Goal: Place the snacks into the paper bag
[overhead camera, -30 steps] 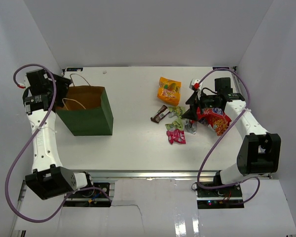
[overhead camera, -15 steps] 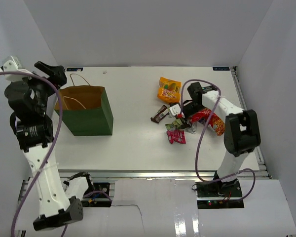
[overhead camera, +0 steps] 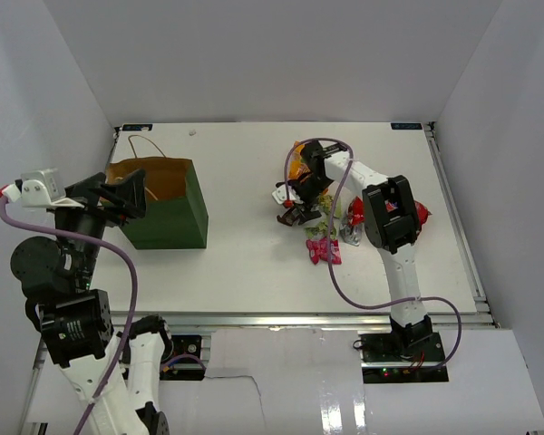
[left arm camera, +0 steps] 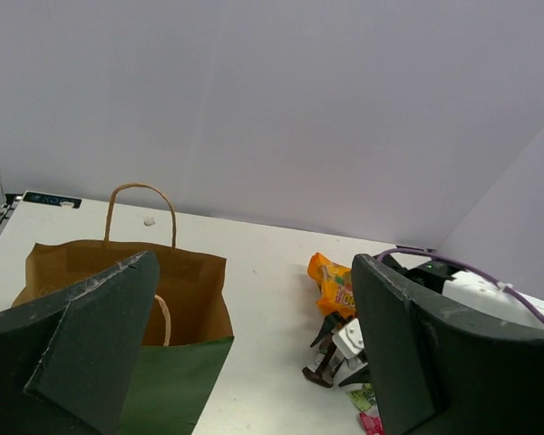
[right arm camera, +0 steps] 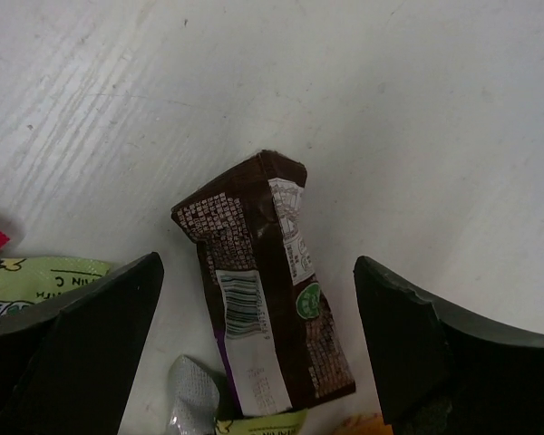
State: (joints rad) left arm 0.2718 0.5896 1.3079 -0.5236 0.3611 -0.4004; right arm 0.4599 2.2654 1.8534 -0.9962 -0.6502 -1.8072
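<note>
One paper bag (overhead camera: 168, 222) is standing open, and one orange-yellow pouch (left arm camera: 329, 279), one dark brown bar (right arm camera: 263, 299) and one red chip bag (overhead camera: 421, 216) are lying out. One pink sachet (overhead camera: 324, 251) and one silver sachet (overhead camera: 349, 234) are showing. The green sachets (right arm camera: 45, 272) are numbering two, both partly hidden.

The dark brown bar (right arm camera: 286, 340) carries a barcode (right arm camera: 242, 308) on a white label (right arm camera: 251, 367) and a round green mark (right arm camera: 308, 302); its fine print is illegible. Partial lettering on the green sachet (right arm camera: 36, 281) is unreadable.
</note>
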